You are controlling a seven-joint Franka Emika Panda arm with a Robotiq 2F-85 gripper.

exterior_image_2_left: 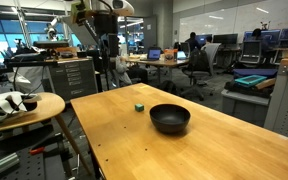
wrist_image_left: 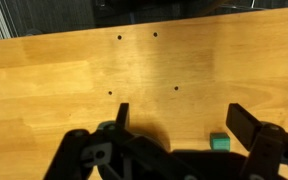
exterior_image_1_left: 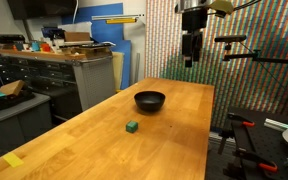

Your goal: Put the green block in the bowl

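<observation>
In an exterior view the gripper (exterior_image_1_left: 191,62) hangs high, bowl (exterior_image_1_left: 150,100) and green block (exterior_image_1_left: 132,127) well beneath it. In an exterior view the bowl (exterior_image_2_left: 170,118) is empty (green block (exterior_image_2_left: 139,106) outside it). Wrist view: jaws apart, green block (wrist_image_left: 219,142) beneath them

Opposed exterior views, shared table (exterior_image_1_left: 174,130) (wrist overhead)
</observation>
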